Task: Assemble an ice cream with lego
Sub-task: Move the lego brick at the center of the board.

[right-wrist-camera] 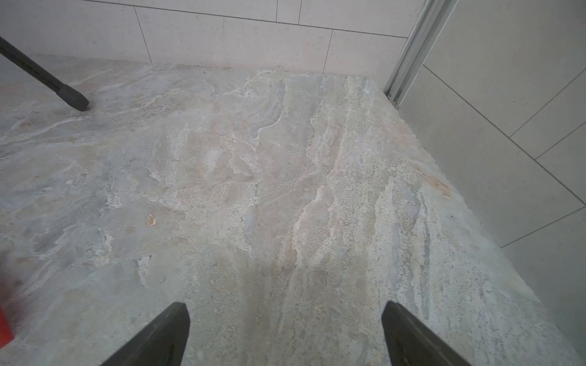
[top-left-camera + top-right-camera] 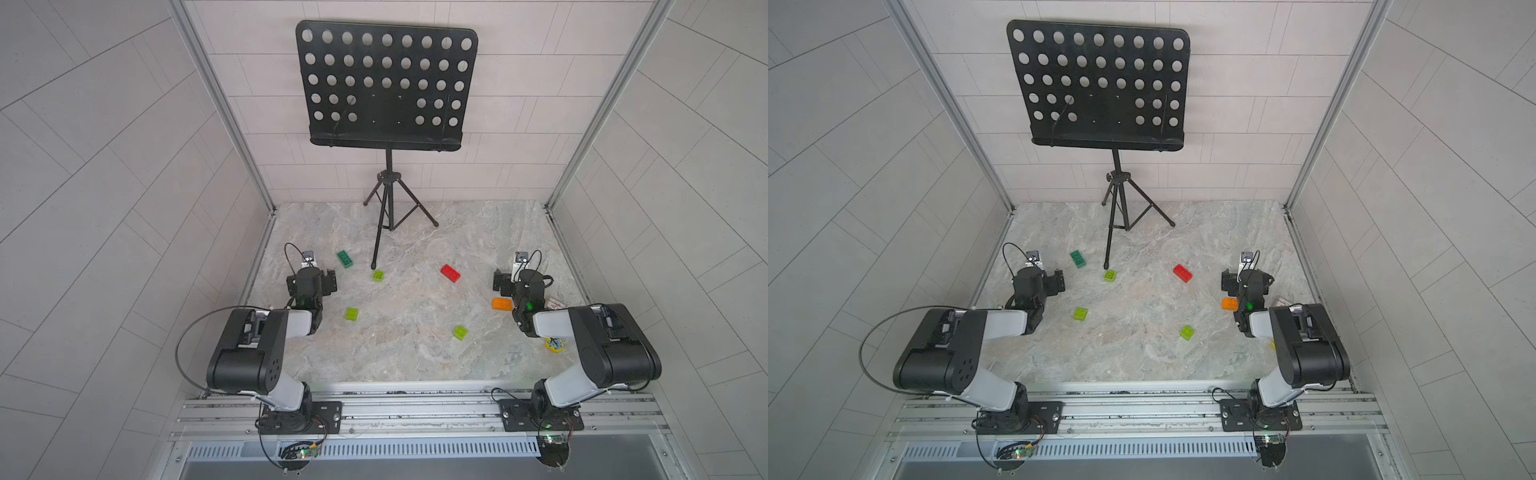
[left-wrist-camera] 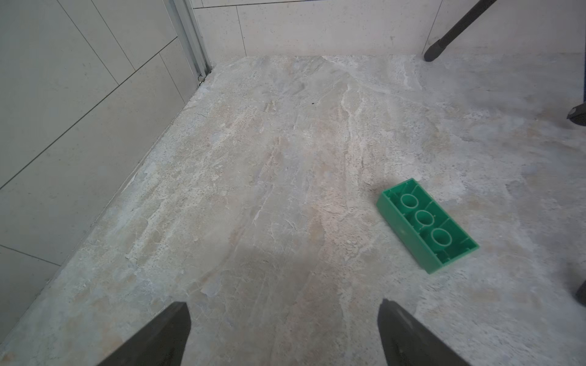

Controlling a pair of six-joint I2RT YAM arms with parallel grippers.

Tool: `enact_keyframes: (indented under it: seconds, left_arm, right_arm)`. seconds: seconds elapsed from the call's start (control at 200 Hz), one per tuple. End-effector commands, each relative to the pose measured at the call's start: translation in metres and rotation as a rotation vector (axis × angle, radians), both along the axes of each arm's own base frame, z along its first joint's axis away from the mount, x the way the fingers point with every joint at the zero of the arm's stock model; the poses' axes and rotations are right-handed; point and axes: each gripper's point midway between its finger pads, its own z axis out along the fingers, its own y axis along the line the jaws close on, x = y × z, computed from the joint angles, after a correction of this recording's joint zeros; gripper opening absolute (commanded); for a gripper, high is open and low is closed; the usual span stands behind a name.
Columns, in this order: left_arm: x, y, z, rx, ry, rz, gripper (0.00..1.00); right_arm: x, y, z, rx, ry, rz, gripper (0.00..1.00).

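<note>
The left gripper is holding its two dark fingers wide apart above the bare marbled table, gripping nothing. Its wrist view is showing a dark green brick lying hollow side up, near the fingertips but not between them. The right gripper is also standing spread and empty. Its wrist view is catching only a blurred red sliver at the frame edge, too cropped to identify.

Both top views are showing the spread fingers beside the gripper bodies, and they are revealing all the lego lying loose, none joined. A red brick is sitting right of centre. An orange rounded piece is peeking out beside the right arm. An upper lime brick, a left lime brick and a lower lime brick are dotting the middle.

A yellow round object is showing plainly at lower right in a top view, while the right arm is covering nearly all of it in a top view. A black music stand is standing at the back.
</note>
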Motion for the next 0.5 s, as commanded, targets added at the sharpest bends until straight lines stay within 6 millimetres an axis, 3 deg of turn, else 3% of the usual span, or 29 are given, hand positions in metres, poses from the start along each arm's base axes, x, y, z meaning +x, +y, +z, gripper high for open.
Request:
enact_keyframes:
  seconds: [0.0,0.496]
  left_arm:
    - [0.0048,-0.0010,0.0095,0.012,-0.030,-0.007,1.00]
    - [0.0056,-0.0006,0.0078,0.011,-0.023,-0.004,1.00]
  right_arm:
    - [0.0022,-0.0006,0.0050,0.011,-0.014,-0.004,1.00]
    - [0.0024,-0.0005,0.0050,0.012,-0.014,-0.004,1.00]
